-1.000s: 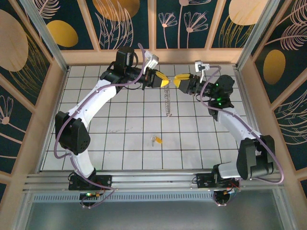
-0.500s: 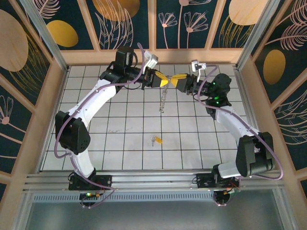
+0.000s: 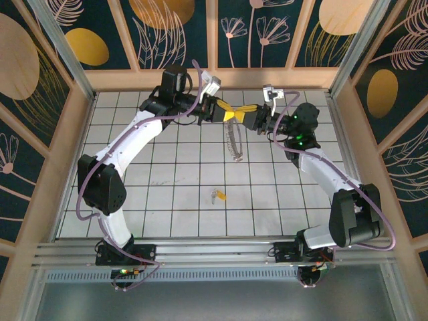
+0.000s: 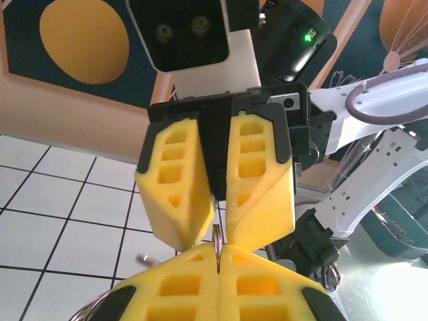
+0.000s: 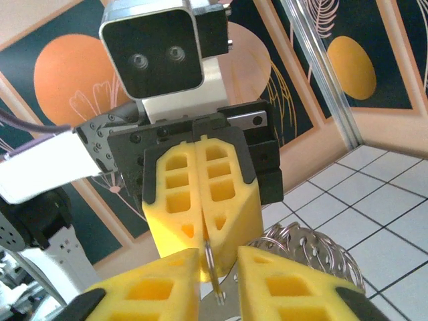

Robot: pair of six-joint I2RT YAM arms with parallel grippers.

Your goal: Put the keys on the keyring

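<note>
Right jaws nearer, left jaws pinching keyring (image 4: 217, 244) — top view, key (image 3: 219, 195) lying loose

Bright, even lighting, faint soft shadows; wrist views slightly soft up close.

The right pincer (image 3: 242, 118) has slid left across the upper middle of the top view until its yellow tips meet the left pincer (image 3: 227, 112), and its jaws have drawn narrower. Beneath them the hanging keyring (image 3: 231, 142) swung left, then back right.
</note>
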